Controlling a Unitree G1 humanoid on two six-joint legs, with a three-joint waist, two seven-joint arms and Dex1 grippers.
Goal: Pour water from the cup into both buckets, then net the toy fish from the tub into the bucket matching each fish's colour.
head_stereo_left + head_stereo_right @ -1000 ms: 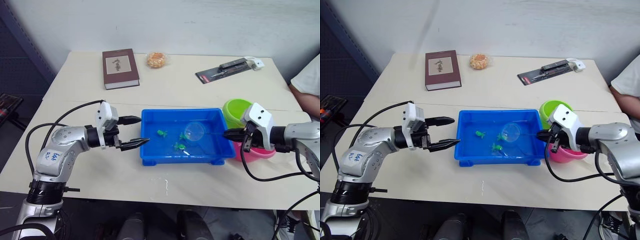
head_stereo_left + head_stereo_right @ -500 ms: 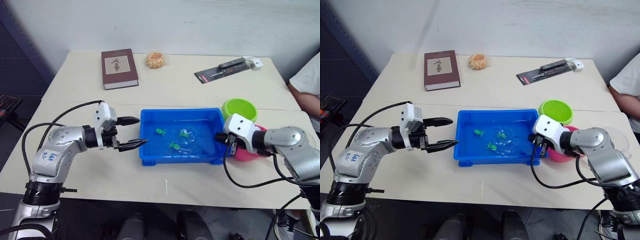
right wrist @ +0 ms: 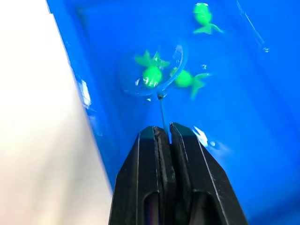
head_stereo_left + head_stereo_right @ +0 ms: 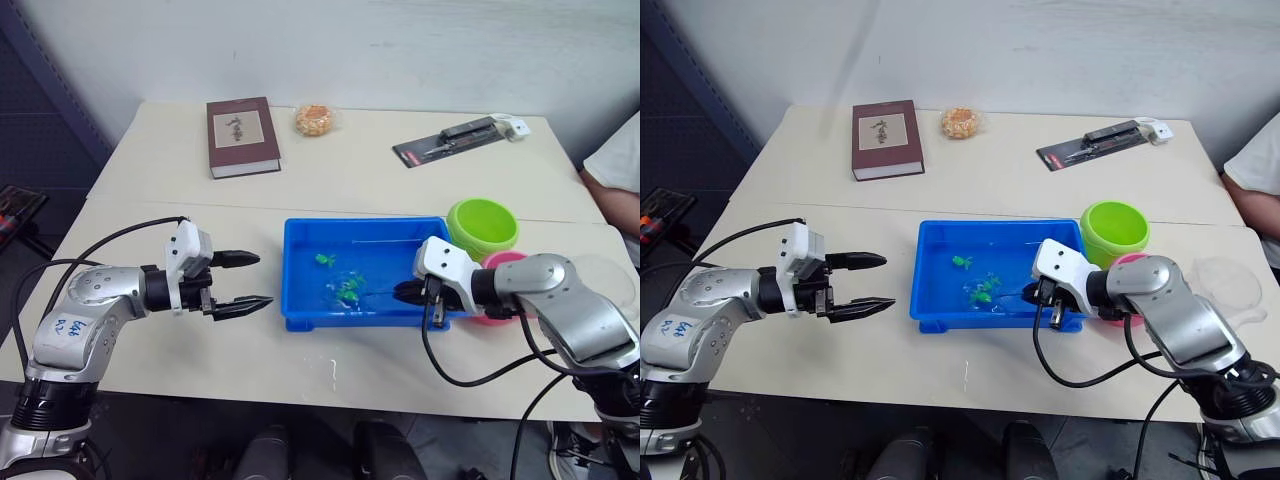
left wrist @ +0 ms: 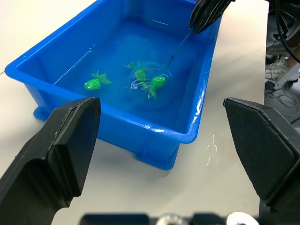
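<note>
Right end effector [image 3: 161, 140], clamped on the net [image 3: 154, 70], scoops a green fish [image 3: 152, 75]; lift level (no tipping) toward the green bucket [image 4: 482, 225]. Left end effector [image 4: 245, 280] gapes empty.

Head eyes look down over the table; both wrist cameras closely share the tub [image 5: 187, 136].

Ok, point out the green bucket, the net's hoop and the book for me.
green bucket [image 4: 482, 226], left eye view, inside of the pail.
net's hoop [image 3: 151, 74], right wrist view, on the netting inside the ring.
book [image 4: 242, 135], left eye view, middle of the cover.
</note>
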